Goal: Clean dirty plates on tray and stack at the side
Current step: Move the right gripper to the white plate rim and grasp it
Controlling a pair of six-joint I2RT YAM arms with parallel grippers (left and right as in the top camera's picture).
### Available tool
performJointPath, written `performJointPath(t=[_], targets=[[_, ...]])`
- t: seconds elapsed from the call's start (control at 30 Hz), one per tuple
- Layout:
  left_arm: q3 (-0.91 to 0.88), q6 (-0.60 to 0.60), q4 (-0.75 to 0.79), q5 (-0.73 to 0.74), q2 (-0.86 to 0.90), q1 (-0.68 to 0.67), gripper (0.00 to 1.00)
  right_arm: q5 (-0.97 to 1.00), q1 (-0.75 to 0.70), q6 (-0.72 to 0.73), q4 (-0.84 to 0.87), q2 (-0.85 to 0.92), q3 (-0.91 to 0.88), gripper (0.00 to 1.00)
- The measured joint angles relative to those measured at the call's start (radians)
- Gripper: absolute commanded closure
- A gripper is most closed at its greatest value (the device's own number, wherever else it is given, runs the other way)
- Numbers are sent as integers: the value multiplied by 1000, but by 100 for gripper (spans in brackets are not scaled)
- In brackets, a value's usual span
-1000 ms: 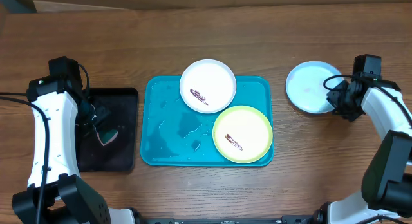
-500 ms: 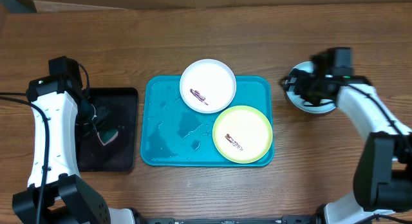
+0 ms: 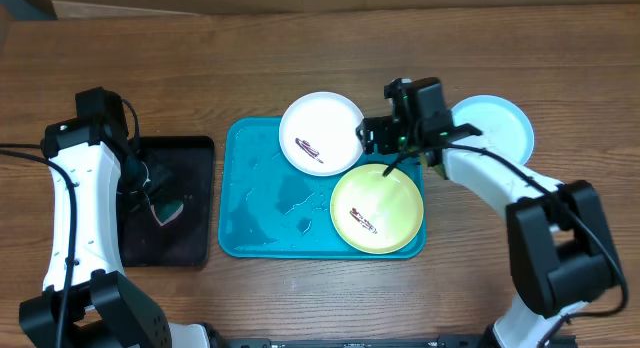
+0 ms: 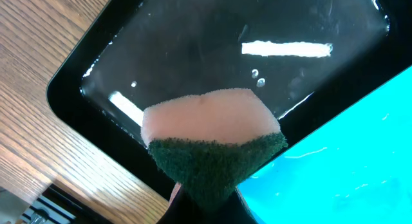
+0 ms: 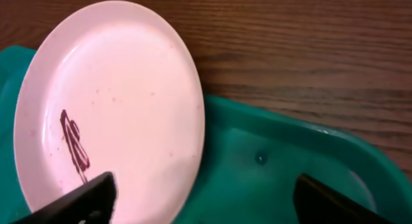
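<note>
From above, the right gripper (image 3: 372,138) hangs over the far right corner of the tray (image 3: 265,213). Its fingers point at the white plate (image 3: 318,128), which lies just past the tips and overhangs the tray's far rim. The yellow-green plate (image 3: 385,203) lies on the tray just beside the fingers, on the robot's side of them. The light blue plate (image 3: 500,128) sits behind the gripper on the table (image 3: 300,48), off the tray and partly under the arm. The white and yellow-green plates each carry a brown-red smear. The left gripper (image 3: 152,193) is over the black tray (image 3: 190,243) with a sponge (image 3: 165,210) at its fingers.

In the left wrist view the fingers are pinched tight on the sponge's green scouring side, and its pale side points away from them. The wet floor of the black tray lies beyond the sponge. A corner of the turquoise tray shows just to the right of the fingers.

In the right wrist view the two fingertips (image 5: 87,198) stand wide apart at the bottom corners, with nothing clamped between them. The white plate fills the left half ahead of the left fingertip, its smear (image 5: 74,143) just in front of that tip. Its lower edge seems to run between the fingers, though the frame cuts it off. Ahead of the right fingertip are the tray's floor and rim, and bare wood lies beyond.
</note>
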Motion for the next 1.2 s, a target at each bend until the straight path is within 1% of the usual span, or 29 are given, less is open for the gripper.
performJointPath(t=[0.07, 0.13, 0.17, 0.3, 0.37, 0.4, 0.6, 0.7, 0.93, 0.97, 1.07, 1.13, 1.2], targets=[[0, 0, 0, 0, 0, 0, 96, 11, 13, 10, 34, 21, 0, 31], [0, 0, 0, 0, 0, 0, 96, 16, 26, 23, 60, 41, 0, 37], [0, 0, 0, 0, 0, 0, 96, 18, 30, 30, 69, 50, 0, 44], [0, 0, 0, 0, 0, 0, 96, 24, 51, 51, 87, 84, 0, 60], [0, 0, 2, 1, 0, 0, 96, 24, 63, 60, 85, 91, -1, 71], [0, 0, 3, 2, 0, 0, 96, 23, 71, 65, 85, 93, -2, 73], [0, 0, 4, 4, 0, 0, 96, -27, 118, 105, 72, 93, -2, 74], [0, 0, 4, 4, 0, 0, 96, -66, 147, 121, 28, 93, -2, 76], [0, 0, 4, 4, 0, 0, 96, -98, 204, 141, -218, 48, 63, 76], [0, 0, 4, 4, 0, 0, 96, -99, 208, 142, -247, 37, 78, 75], [0, 0, 4, 5, 0, 0, 96, -96, 213, 146, -296, 6, 134, 66], [0, 0, 4, 4, 0, 0, 96, -90, 213, 144, -296, -8, 165, 62], [0, 0, 4, 4, 0, 0, 96, -65, 214, 144, -267, -21, 185, 60]])
